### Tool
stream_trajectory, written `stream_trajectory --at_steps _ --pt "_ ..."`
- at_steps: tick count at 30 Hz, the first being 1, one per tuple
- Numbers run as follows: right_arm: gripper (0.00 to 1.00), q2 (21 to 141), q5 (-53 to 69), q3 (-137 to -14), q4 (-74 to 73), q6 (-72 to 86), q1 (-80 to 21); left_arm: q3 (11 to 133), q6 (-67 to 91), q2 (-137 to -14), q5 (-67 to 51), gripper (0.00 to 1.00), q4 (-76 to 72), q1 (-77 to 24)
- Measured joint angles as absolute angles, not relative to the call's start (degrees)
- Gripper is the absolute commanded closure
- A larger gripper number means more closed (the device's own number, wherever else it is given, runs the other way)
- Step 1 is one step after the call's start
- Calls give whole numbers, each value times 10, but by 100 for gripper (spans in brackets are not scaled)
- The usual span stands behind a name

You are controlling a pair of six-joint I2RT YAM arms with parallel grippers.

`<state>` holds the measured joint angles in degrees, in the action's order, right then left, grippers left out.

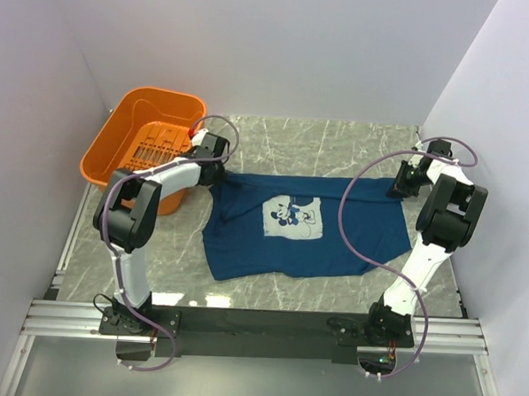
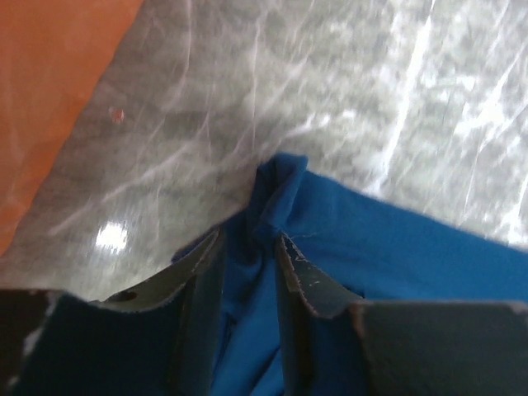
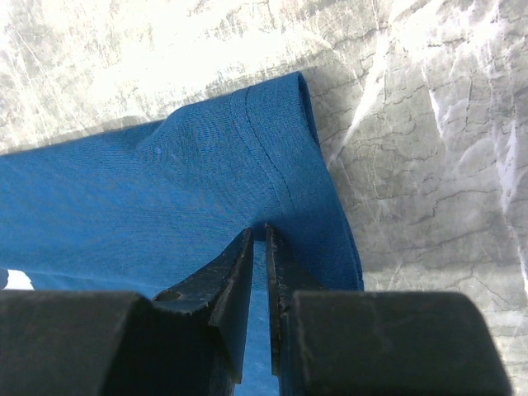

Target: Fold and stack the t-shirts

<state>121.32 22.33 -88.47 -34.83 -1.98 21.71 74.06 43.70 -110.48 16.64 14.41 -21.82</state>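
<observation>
From above, we see the blue t-shirt (image 1: 307, 240) lying partly folded on the grey table (image 1: 338, 140), front side up. The pale mouse print (image 1: 294, 217) shows near its middle. The left end effector (image 1: 219, 176) is down at the far left corner of the t-shirt. The right end effector (image 1: 400, 183) is down at the far right corner. The cloth looks bunched and wrinkled on the left side. The orange basket (image 1: 116, 155) sits in the far left corner of the table, just beside the left arm. We can see the slots in its floor.

From the left wrist, the left end effector (image 2: 247, 239) has its two fingers part way apart. Blue t-shirt (image 2: 396, 247) cloth fills the gap between them, and a little fold of it pokes up past the tips. We cannot tell if the fingers are pressing the cloth or just sitting around it. The rest of the cloth runs off to the right on the table (image 2: 247, 99). The basket (image 2: 49, 99) fills the top left corner, blurry and orange.

From the right wrist, the right end effector (image 3: 258, 235) is almost closed. Only a thin slit is left, and the t-shirt (image 3: 165, 190) edge is pinched in it. The stitched hem curves away just past the tips. The cloth lies to the left, with the table (image 3: 429, 165) showing to the right and behind.
</observation>
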Motion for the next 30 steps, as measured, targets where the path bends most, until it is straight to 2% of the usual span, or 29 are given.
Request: stream_trajectory --at_steps 7,17,30 --pt "81 1213 223 -885 -349 -20 219 688 414 -1044 124 56 141 -213" --pt "81 1213 225 -885 -350 -20 224 570 396 -933 84 57 89 -212" --pt "81 1213 227 -885 -352 -21 224 637 385 -1039 141 57 86 -212"
